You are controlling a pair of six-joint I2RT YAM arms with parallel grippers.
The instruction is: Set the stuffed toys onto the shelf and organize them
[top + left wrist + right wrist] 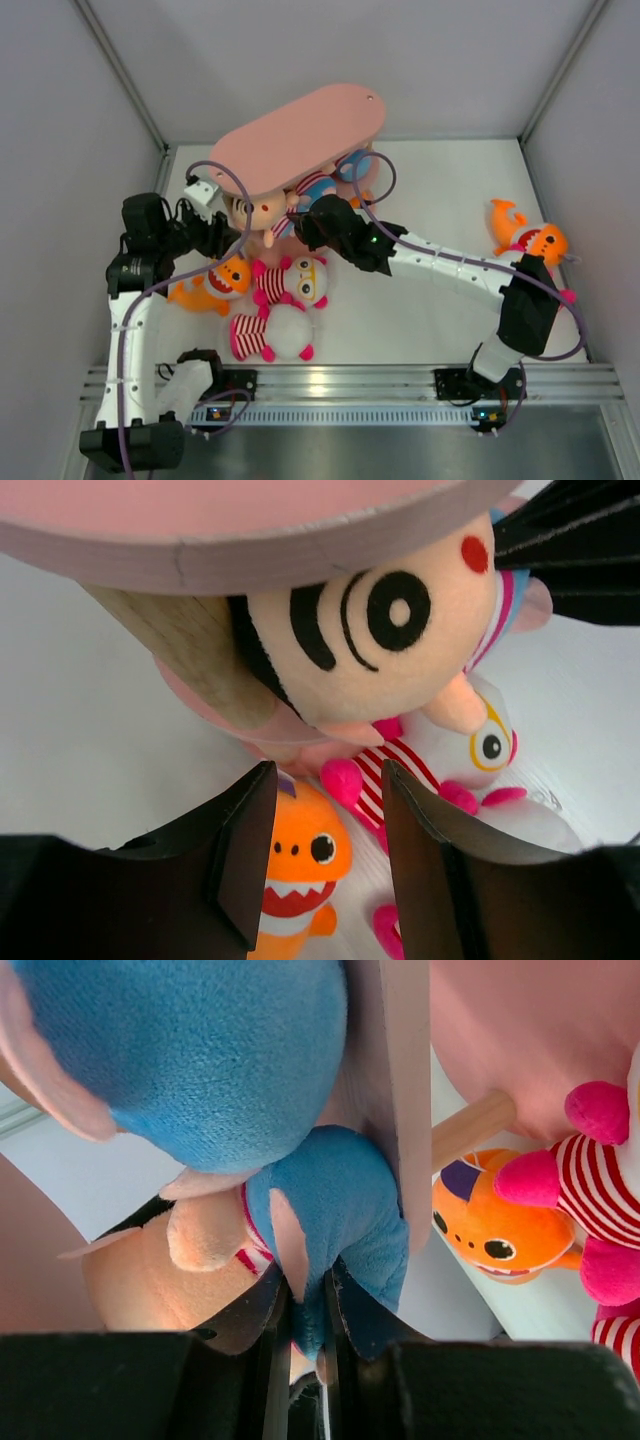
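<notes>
In the overhead view, the shelf [300, 135] is standing at upper middle, with a boy doll [262, 210] lying under its near edge. In the left wrist view, the left gripper [327, 800] is hanging with its fingers spread and empty, facing that doll's head. In the right wrist view, the right gripper [305, 1300] is pinching blue shorts [340, 1210] beside a shelf board.

shelf [300, 130] front: crowded with plush toys [290, 282] | table [440, 200] right of shelf: open | right edge: orange fish toy [527, 238] in way
</notes>
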